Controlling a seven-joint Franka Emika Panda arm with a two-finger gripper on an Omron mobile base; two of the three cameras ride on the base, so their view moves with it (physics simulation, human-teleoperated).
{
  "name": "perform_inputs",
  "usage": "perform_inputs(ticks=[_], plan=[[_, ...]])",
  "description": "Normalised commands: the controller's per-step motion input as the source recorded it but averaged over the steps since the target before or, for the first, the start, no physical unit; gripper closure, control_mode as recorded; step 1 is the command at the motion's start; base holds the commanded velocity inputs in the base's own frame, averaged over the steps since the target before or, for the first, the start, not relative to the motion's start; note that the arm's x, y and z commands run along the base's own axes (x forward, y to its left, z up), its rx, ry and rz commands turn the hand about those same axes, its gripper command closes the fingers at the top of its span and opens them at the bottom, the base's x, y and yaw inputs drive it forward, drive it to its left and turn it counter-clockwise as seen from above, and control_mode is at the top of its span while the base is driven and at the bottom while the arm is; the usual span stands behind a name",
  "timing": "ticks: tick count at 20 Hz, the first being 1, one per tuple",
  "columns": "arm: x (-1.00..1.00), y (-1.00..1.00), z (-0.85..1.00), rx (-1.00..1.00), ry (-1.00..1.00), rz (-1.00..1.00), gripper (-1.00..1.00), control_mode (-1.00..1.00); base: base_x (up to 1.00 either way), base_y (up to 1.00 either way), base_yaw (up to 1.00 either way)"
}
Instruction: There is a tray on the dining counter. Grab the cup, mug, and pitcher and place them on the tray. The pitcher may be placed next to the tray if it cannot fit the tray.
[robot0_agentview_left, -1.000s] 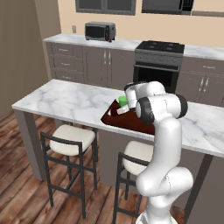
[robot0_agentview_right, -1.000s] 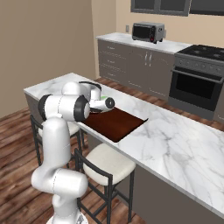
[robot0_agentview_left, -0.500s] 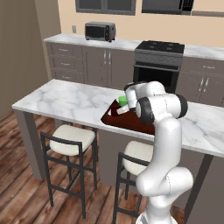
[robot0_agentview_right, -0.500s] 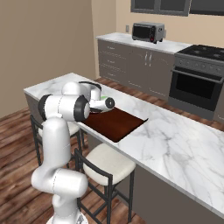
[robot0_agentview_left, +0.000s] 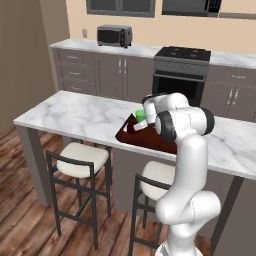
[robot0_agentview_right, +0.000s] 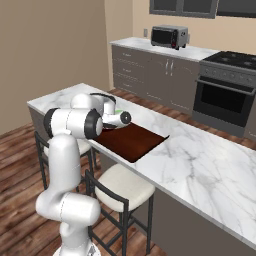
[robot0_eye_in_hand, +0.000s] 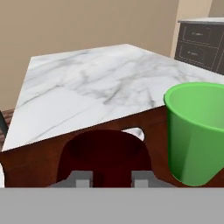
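The mug (robot0_eye_in_hand: 105, 153) is sitting on the tray (robot0_eye_in_hand: 35, 153), beside the cup (robot0_eye_in_hand: 199, 131). The hand (robot0_eye_in_hand: 107, 179) is straddling the mug; whether it is gripping cannot be told.

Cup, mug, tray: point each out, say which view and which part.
cup (robot0_eye_in_hand: 197, 135): hand view, outer side wall below the rim.
mug (robot0_eye_in_hand: 105, 151): hand view, dark red body near the fingertips.
tray (robot0_agentview_right: 131, 142): right base view, bare floor of the tray.
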Motion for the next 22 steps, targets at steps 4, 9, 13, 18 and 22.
perform_inputs(ticks=[4, 9, 13, 18, 22], plan=[[0.00, 0.00, 0.00, 0.00, 0.00, 0.00, -1.00, -1.00, 0.00, 0.00, 0.00], [0.00, 0.00, 0.00, 0.00, 0.00, 0.00, -1.00, -1.00, 0.00, 0.00, 0.00], [0.00, 0.00, 0.00, 0.00, 0.00, 0.00, -1.00, -1.00, 0.00, 0.00, 0.00], [-0.06, -0.04, 0.02, 0.00, 0.00, 0.00, -1.00, -1.00, 0.00, 0.00, 0.00], [0.00, -0.15, 0.33, 0.00, 0.00, 0.00, -1.00, -1.00, 0.00, 0.00, 0.00]])
